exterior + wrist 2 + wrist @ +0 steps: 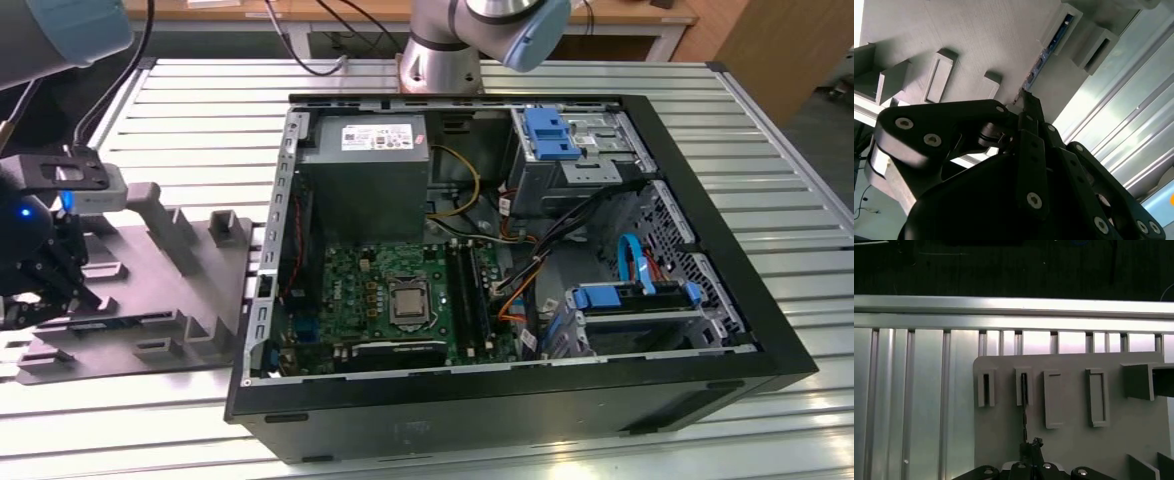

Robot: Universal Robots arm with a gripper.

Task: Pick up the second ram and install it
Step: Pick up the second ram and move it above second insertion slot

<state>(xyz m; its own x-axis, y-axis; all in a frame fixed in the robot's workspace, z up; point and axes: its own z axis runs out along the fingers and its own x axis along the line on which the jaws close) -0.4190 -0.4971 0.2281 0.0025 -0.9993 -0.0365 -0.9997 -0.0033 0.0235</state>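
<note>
**Item: second ram [1053, 42].** A thin dark blue-green stick. It stands on edge in a slotted grey holder [174, 270] on the ribbed metal bench [200, 110], towards the exterior view's left. It is well apart from the open computer case [754, 345]. In the first wrist view we see it edge-on, as a narrow dark line running from one holder slot to the claw.

**Item: claw [1026, 102].** Its fingers are drawn together near the middle of the stick. We judge it shut on the stick, which is not yet lifted out of its slots.

**Item: motherboard slots [467, 285].** Long and black, they lie inside the case beside the processor socket, with orange and black cables close by. We cannot tell from here whether any slot is already filled.

**Hazards, as we judge them:**
- With a hold near the middle only, the stick could pivot or slip in the claw.
- A pull that is not square to the holder could wedge the stick in its slots, or drag the light holder along the bench.
- A tilted stick could scrape its contact edge on the slot walls.
- The cables crowding the case could foul the stick near the slots.
</note>
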